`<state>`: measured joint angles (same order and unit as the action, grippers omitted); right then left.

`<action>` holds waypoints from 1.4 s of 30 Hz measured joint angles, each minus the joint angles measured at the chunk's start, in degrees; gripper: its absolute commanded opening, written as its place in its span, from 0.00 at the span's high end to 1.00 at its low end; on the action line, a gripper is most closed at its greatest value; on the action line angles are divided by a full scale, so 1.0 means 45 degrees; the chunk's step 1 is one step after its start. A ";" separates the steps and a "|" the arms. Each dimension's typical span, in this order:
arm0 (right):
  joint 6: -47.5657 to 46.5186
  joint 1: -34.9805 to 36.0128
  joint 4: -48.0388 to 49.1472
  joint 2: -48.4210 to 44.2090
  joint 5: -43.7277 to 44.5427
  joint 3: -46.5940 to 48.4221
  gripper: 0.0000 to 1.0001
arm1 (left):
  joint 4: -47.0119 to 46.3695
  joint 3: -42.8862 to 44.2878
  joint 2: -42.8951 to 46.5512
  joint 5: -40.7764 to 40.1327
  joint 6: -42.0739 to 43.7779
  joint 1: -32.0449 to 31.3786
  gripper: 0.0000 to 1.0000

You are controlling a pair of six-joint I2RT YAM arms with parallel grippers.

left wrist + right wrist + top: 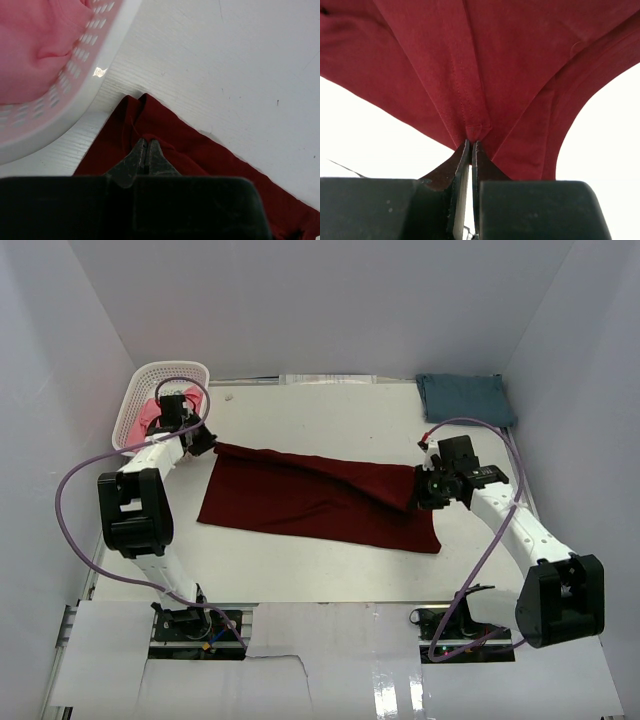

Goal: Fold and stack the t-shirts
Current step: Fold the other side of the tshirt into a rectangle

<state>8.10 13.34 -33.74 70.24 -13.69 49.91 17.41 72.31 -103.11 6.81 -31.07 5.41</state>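
The dark maroon t-shirt lies spread across the middle of the table. My left gripper is shut on its far left corner, pinching a small fold of maroon cloth between the fingertips. At the shirt's right end my right gripper is shut on a hemmed corner, and the cloth is lifted there and fans away from the tips. A slate-blue t-shirt lies folded at the far right corner. A pink t-shirt sits in the basket.
The white lattice basket stands at the far left, right beside my left gripper. White walls close in the table on three sides. Purple cables loop off both arms, left and right.
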 measured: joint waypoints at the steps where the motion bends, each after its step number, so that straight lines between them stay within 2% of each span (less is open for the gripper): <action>1: -0.0010 0.0170 -0.0175 0.0073 0.0126 0.0039 0.92 | 0.0029 -0.0039 0.0083 -0.0015 0.0000 0.0010 1.00; 3: -0.0039 0.0500 -0.0403 0.0214 0.0389 0.0097 0.91 | 0.0102 -0.0117 0.0228 -0.0039 0.0019 0.0024 1.00; 5: -0.0073 0.0758 -0.0641 0.0369 0.0573 0.0155 0.84 | 0.0151 -0.0136 0.0296 -0.0039 0.0087 0.0029 1.00; 7: -0.0136 0.1054 -0.0933 0.0568 0.0787 0.0214 0.71 | 0.0199 -0.0175 0.0330 -0.0034 0.0170 0.0024 1.00; 9: -0.0170 0.1302 -0.1209 0.0714 0.1025 0.0219 0.64 | 0.0175 -0.0500 0.0495 -0.0010 0.0267 0.0029 1.00; 10: -0.0175 0.1379 -0.1341 0.0748 0.1103 0.0219 0.52 | 0.0214 -0.0767 0.0641 0.0005 0.0296 0.0029 1.00; 11: -0.0126 0.1452 -0.1467 0.0753 0.1190 0.0219 0.49 | 0.0272 -0.1107 0.0831 0.0010 0.0330 0.0034 0.96; 12: -0.0136 0.1520 -0.1554 0.0743 0.1341 0.0219 0.47 | 0.0379 -0.1375 0.0996 0.0010 0.0345 0.0034 0.89; 13: -0.0151 0.1554 -0.1579 0.0719 0.1452 0.0219 0.45 | 0.0481 -0.1676 0.1180 0.0024 0.0389 0.0039 0.64; 16: -0.0107 0.1554 -0.1564 0.0583 0.1841 0.0262 0.45 | 0.0617 -0.2565 0.1763 0.0083 0.0427 0.0034 0.23; 20: 0.0044 0.1554 -0.1214 0.0495 0.2045 0.0563 0.45 | 0.0976 -0.3419 0.2472 -0.0058 0.0272 0.0039 0.21; 28: 0.0228 0.1554 0.0792 0.2127 0.1486 0.1161 0.45 | 0.1146 -0.2856 0.3915 -0.1506 0.0311 0.0155 0.20; 35: 0.0471 0.1773 0.2118 0.4323 0.0379 0.2035 0.48 | 0.0641 -0.0646 0.1651 -0.0189 0.0359 0.0199 0.20; 42: 0.0500 0.3026 0.2443 0.6178 -0.0073 0.4653 0.48 | 0.1064 -0.0529 -0.0418 0.1559 0.0165 0.0228 0.22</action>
<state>10.35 26.96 -22.74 98.04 -14.02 70.85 22.20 69.93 -104.99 13.82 -30.33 6.44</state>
